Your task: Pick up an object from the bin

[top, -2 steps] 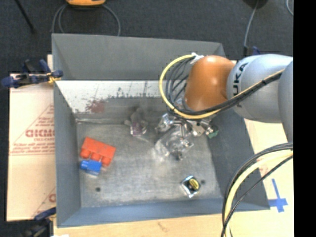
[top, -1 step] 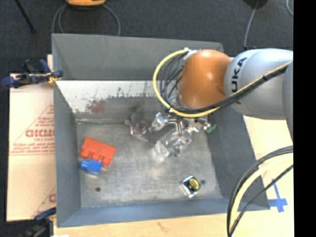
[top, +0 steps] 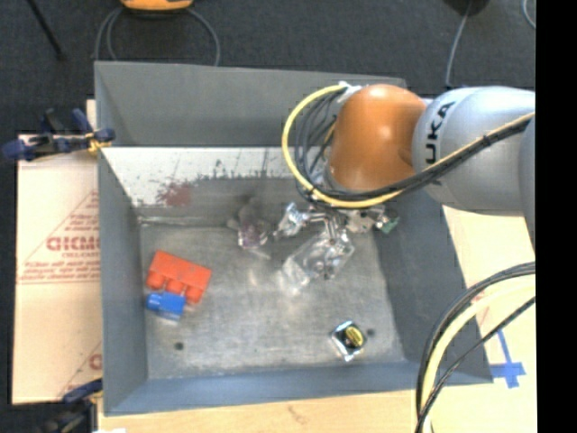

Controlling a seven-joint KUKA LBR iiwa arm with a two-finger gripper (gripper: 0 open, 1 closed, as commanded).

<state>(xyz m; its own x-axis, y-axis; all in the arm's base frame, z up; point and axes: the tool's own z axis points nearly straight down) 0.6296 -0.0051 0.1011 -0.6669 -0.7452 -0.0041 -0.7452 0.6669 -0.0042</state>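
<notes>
Camera view: gripper (top: 317, 246) is low over a clear plastic thing on the centre-right floor of the grey metal bin (top: 117, 269). Open or closed, cannot tell: its shiny metal blends into the floor. The nearest thing is that clear plastic; a dull grey-purple lump (top: 251, 225) is farther off, to the left. An orange blocky brick (top: 178, 276) with a blue stub (top: 165, 304) lies well apart, left. A small yellow-black bit (top: 350, 337) lies near-right. Risk: closing on nothing, or nudging the clear plastic away.

Bright, even light — glare on the back wall of the bin (top: 180, 165)
</notes>
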